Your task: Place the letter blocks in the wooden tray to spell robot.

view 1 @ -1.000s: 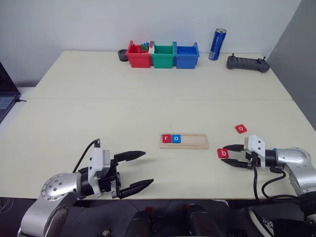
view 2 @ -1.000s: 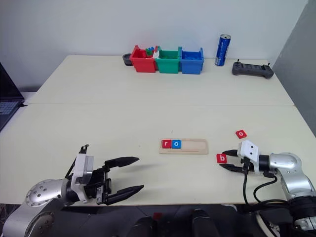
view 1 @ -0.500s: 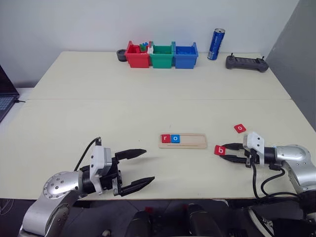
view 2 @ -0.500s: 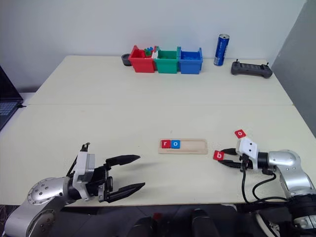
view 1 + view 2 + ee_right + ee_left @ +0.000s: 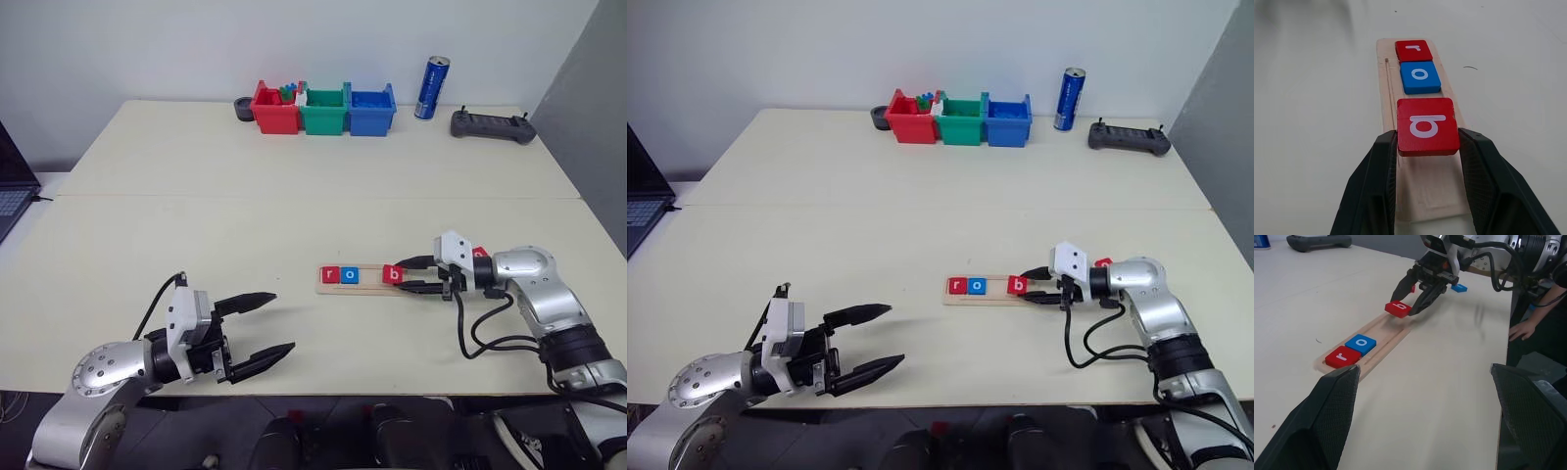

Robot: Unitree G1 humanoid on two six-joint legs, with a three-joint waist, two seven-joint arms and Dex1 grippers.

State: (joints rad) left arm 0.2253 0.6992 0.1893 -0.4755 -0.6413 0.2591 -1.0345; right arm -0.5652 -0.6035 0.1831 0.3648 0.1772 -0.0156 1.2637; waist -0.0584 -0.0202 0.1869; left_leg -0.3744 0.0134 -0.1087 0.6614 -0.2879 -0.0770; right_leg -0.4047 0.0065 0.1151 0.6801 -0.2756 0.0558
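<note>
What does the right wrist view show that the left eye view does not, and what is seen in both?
Right wrist view alone: the b block hangs above the wooden tray, clear of its groove.

Left eye view alone: the open left gripper, three plastic bins, a can and a controller.

Both: the r block and blue o block in the tray, and the right gripper holding b.

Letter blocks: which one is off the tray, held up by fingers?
The red b block, pinched in the right gripper above the wooden tray; r and o lie seated.
</note>
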